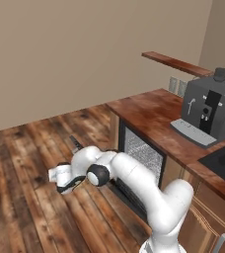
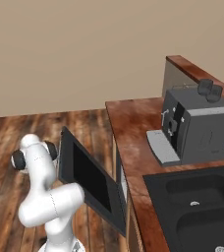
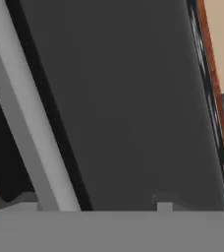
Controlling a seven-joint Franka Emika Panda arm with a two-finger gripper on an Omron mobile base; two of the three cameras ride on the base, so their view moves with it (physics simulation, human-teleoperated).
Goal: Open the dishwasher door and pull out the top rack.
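Note:
The dishwasher door [image 2: 92,179] is a black panel that hangs partly open, tilted out over the floor from its bottom hinge. In the hand view the door [image 3: 133,98] is very close, and its silver bar handle [image 3: 28,113] runs diagonally down the left. My gripper [image 3: 89,206] is at the door's top edge with its fingertips [image 3: 164,205] spread apart on either side of the handle, holding nothing. Pale wire mesh of the top rack [image 1: 141,148] shows inside the dishwasher opening under the counter. My arm [image 1: 134,183] hides most of the door in the left base view.
A grey coffee machine [image 2: 192,125] stands on the wooden counter [image 1: 149,111] above the dishwasher. A dark sink [image 2: 197,202] lies to its right. Open wooden floor [image 1: 20,163] stretches in front of the door. A wooden ledge caps the low wall behind the counter.

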